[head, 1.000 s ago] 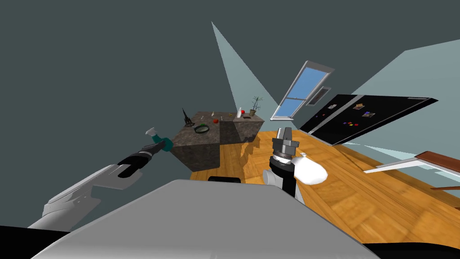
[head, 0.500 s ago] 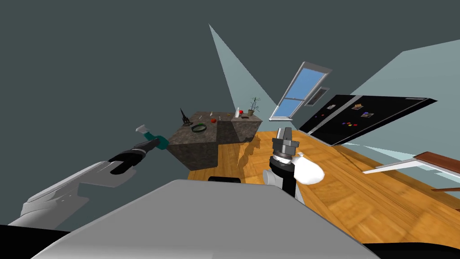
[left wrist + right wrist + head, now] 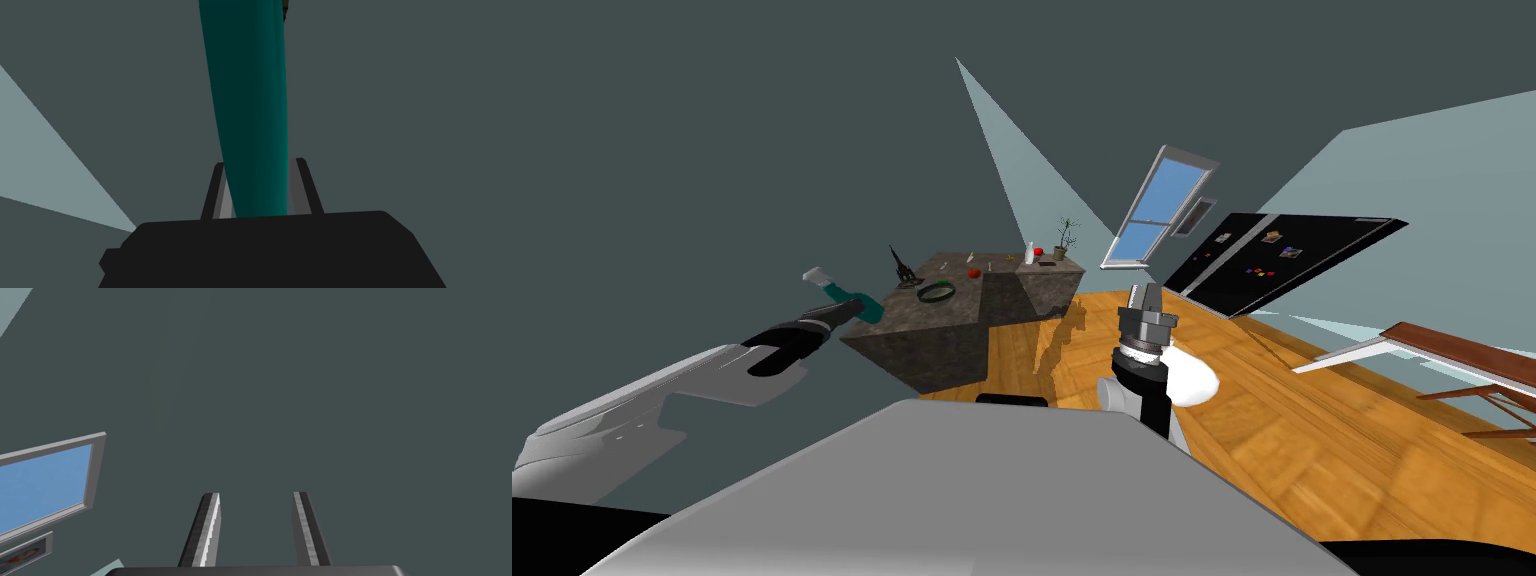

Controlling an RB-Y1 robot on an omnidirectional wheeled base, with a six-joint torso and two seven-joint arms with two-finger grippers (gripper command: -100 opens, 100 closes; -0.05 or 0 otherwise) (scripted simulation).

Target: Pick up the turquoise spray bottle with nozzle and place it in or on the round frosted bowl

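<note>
We are holding the turquoise spray bottle [image 3: 864, 306] aloft, left of the desk [image 3: 942, 345], grasped in the left end effector [image 3: 260, 165]; the right end effector [image 3: 256, 494] is hanging released. Risk: lowering off-centre, the bottle is liable to tip off the bowl [image 3: 936, 292].

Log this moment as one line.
left gripper shut on teal spray bottle, in air beside counter | bowl on counter, bottle not yet in it | right gripper open, empty

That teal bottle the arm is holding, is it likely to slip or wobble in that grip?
Probably rigid: the spray bottle shows no dent between the left tool's fingers. Its smooth sides look slippery. Gripped near one end, with the nozzle far out, it may swing.
</note>
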